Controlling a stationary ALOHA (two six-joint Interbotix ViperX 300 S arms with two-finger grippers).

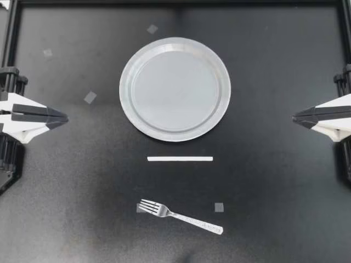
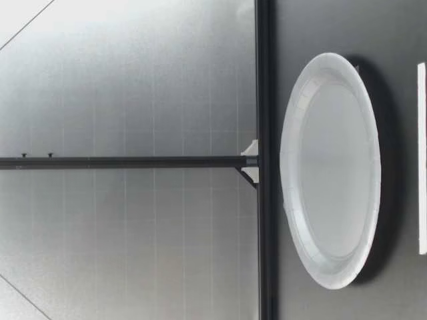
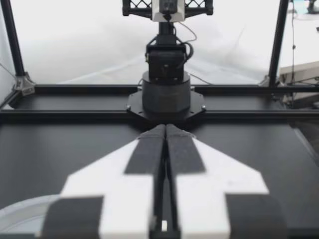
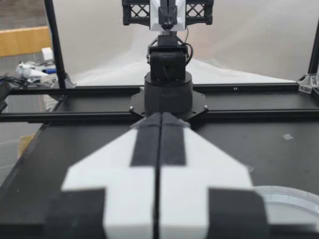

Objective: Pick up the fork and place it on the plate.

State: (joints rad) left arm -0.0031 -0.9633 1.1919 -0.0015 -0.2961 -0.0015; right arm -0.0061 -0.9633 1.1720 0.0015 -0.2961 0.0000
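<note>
Fork (image 1: 178, 215) lies flat near desk (image 1: 274, 181) front edge, well apart from plate (image 1: 175, 89) | left fingers (image 1: 44, 113), right fingers (image 1: 323, 112) closed, empty | I should open right fingers, straddle handle crosswise.

Count on my end: 2 grippers, left gripper (image 1: 64, 116) and right gripper (image 1: 294, 116). In the span between them: 1 plate (image 1: 174, 89), 1 white strip (image 1: 180, 159), 1 fork (image 1: 178, 216). Grey tape squares (image 1: 90, 97): 4 clear. 2 sit near my left gripper, 1 is past the plate, 1 is beside the fork handle on my right gripper's side. Possible 5th under the fork tines, can't confirm.
</note>
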